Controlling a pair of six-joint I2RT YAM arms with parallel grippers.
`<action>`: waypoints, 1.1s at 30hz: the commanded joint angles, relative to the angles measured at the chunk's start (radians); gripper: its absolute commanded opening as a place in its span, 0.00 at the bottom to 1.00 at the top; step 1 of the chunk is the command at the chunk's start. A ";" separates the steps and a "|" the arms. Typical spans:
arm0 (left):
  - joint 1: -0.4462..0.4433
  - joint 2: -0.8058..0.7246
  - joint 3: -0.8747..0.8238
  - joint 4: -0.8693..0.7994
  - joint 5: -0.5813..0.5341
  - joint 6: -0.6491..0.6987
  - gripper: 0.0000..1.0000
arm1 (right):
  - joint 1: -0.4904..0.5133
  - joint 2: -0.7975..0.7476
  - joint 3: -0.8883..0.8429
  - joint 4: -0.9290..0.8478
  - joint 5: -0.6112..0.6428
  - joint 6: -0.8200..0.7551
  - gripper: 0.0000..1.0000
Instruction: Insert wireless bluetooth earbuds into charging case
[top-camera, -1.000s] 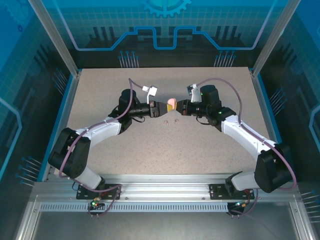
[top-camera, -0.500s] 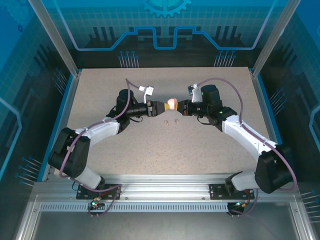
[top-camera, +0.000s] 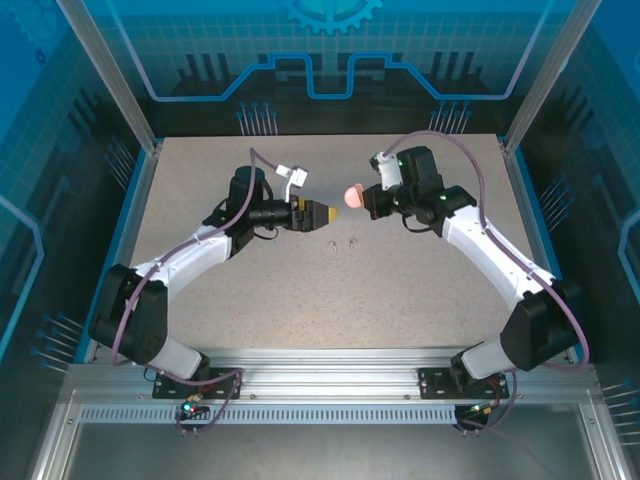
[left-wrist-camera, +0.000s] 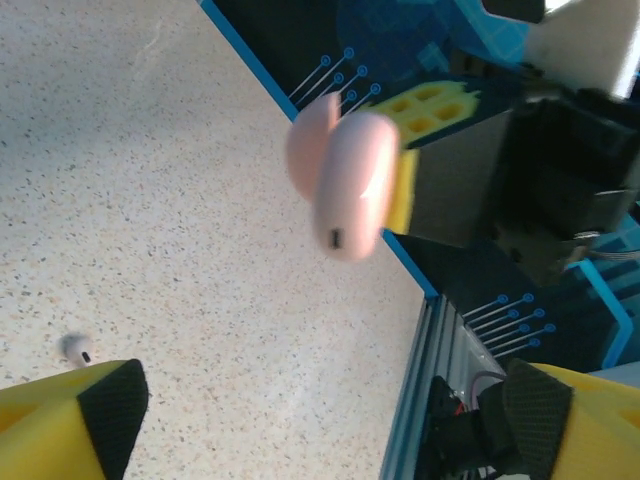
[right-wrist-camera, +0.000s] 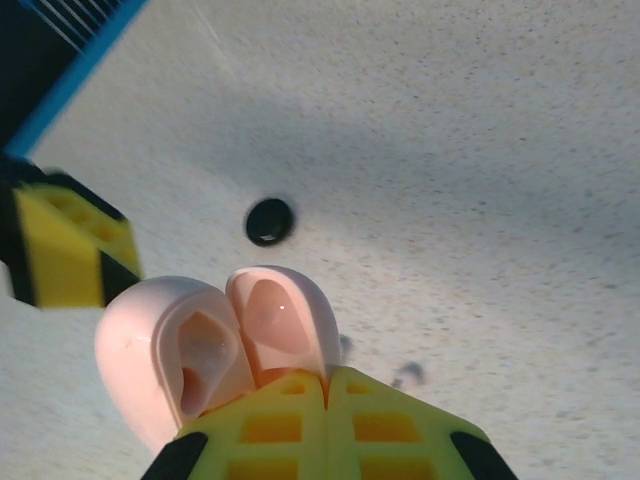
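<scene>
The right gripper (top-camera: 364, 198) is clamped on the pink charging case (top-camera: 351, 195) at the end where its two halves meet. The halves stand apart, their hollows bare in the right wrist view. Facing the case's free side, a little apart from it, the left gripper (top-camera: 318, 213) is spread wide with nothing between its pads (left-wrist-camera: 110, 400). Below the gap between the two grippers, two pale earbuds (top-camera: 332, 243) lie close together on the table (top-camera: 400, 300). Bare tabletop runs out on every side of both grippers, and the blue edge strip (left-wrist-camera: 248, 52) lies well beyond them. Past the case a small dark round thing (right-wrist-camera: 269, 221) sits on the table, too blurred to name.
</scene>
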 joint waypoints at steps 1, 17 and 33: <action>0.007 0.011 0.077 -0.205 0.067 0.165 0.99 | -0.007 0.037 0.065 -0.133 0.048 -0.230 0.00; 0.006 0.210 0.380 -0.645 0.126 0.452 0.95 | 0.065 0.095 0.152 -0.206 0.012 -0.424 0.00; 0.002 0.293 0.453 -0.692 0.208 0.476 0.67 | 0.130 0.137 0.206 -0.227 0.044 -0.433 0.00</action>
